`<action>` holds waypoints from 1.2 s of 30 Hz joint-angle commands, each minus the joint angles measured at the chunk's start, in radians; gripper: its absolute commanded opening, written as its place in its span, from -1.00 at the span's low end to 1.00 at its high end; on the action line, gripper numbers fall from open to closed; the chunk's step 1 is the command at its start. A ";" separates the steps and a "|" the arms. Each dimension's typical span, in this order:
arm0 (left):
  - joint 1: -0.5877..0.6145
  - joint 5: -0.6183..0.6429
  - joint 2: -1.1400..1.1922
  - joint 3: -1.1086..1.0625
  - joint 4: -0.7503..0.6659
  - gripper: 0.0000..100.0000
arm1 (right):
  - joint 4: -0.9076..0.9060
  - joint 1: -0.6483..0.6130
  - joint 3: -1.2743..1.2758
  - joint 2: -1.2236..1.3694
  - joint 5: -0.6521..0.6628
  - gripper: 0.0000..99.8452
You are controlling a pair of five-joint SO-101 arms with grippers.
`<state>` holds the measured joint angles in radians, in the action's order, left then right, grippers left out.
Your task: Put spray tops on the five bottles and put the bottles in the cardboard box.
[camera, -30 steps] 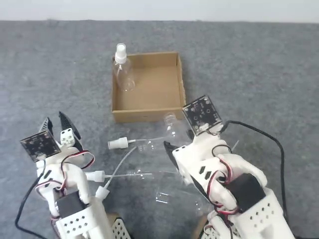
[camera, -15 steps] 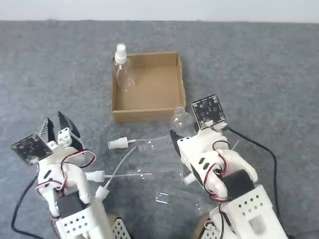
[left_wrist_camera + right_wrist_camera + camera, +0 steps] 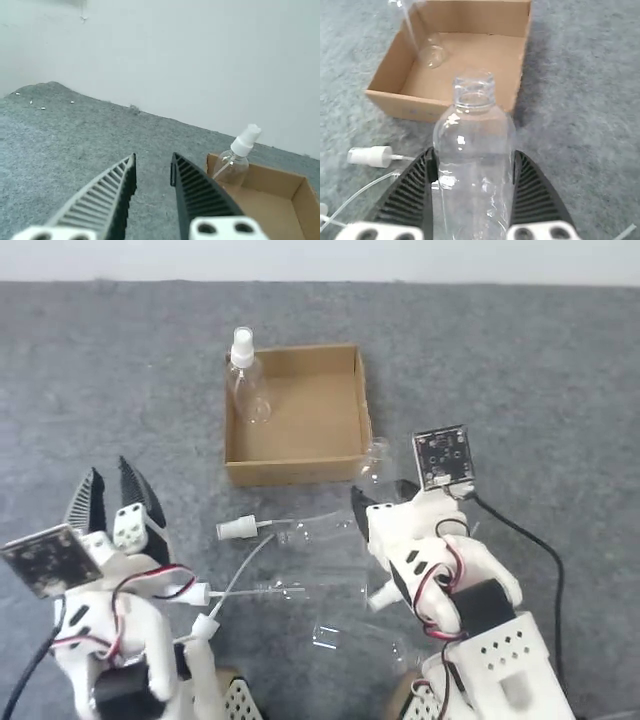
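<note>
- The right gripper [image 3: 472, 156] is closed on an uncapped bottle [image 3: 472, 125], with one of the jaws pressed against each side of the clear body.
- The bottle's body is seated between the jaws. Its shoulder and open neck project past their tips, toward the box [image 3: 410, 107].
- In the high view the uncapped bottle [image 3: 374, 458] is seen just beside the near right corner of the box [image 3: 295, 472]. Whether the mouth touches the cardboard cannot be told.
- The left gripper [image 3: 110, 472] is held above the near left part of the counter [image 3: 520, 390], well apart from the box.
- Its jaws are parted and nothing is held between them. In the left wrist view only grey counter is seen through the narrow gap of the left gripper [image 3: 152, 160].
- A capped bottle [image 3: 245, 380] is leaned in the far left corner of the box, with its white spray top raised above the rim. It is also seen from the left wrist [image 3: 232, 167], beyond the tips of the jaws.
- Three spray tops with thin tubes are laid on the counter between the arms. One [image 3: 237, 529] is near the front wall of the box. The other two [image 3: 195, 592] [image 3: 205, 627] are close to the left arm's base.
- Loose bottles [image 3: 315, 590] of clear plastic are laid on their sides among the spray tops, beside the right arm. Their outlines are faint and their number cannot be told.
</note>
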<state>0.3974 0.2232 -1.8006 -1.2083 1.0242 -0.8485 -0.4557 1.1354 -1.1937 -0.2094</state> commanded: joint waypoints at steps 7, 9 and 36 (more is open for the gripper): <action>-0.064 -0.084 0.000 0.082 0.092 -0.79 | 0.027 0.024 -0.009 -0.022 -0.012 -0.99; -0.068 -0.118 0.005 0.082 0.101 -0.79 | 0.027 0.024 -0.009 -0.022 -0.012 -0.99; -0.235 0.123 0.727 0.120 0.094 -0.91 | 0.027 0.024 -0.008 -0.022 -0.012 -0.99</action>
<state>0.1703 0.2248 -1.0687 -1.0856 1.1316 -0.8485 -0.4480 1.1354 -1.1937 -0.2094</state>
